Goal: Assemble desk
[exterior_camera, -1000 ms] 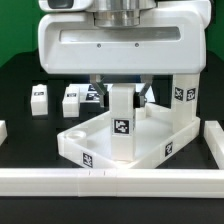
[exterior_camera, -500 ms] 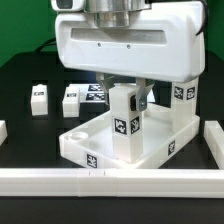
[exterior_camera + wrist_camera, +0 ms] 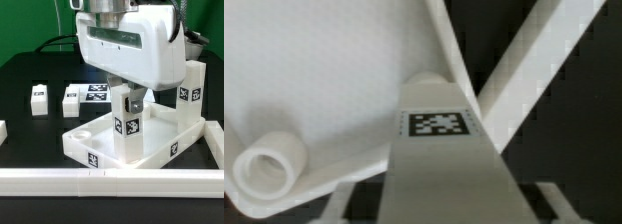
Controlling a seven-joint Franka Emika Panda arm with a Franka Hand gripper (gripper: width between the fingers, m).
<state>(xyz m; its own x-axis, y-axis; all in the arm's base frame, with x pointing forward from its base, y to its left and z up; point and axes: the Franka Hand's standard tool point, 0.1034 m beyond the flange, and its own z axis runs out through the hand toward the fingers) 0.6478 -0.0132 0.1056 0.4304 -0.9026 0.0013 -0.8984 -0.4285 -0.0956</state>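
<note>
The desk's white tray-like tabletop (image 3: 90,150) lies rim up at the table's middle. A white square leg (image 3: 130,128) with a tag stands upright inside it near the front rim. My gripper (image 3: 130,100) is shut on this leg's upper part, hand turned at a slant. Another tagged leg (image 3: 188,95) stands upright at the tabletop's corner on the exterior view's right. In the wrist view the held leg (image 3: 441,150) runs down between my fingers (image 3: 340,200) to the tabletop (image 3: 313,80), beside a round corner socket (image 3: 269,165). The leg's foot is hidden.
Two loose tagged legs (image 3: 39,98) (image 3: 71,99) lie on the black table at the exterior view's left, next to the marker board (image 3: 96,92). A long white border rail (image 3: 110,180) runs along the front, and another rail (image 3: 212,135) stands at the right.
My hand has turned about the upright leg. The leg's tag has turned with it. The tabletop has shifted slightly to the exterior view's right.
</note>
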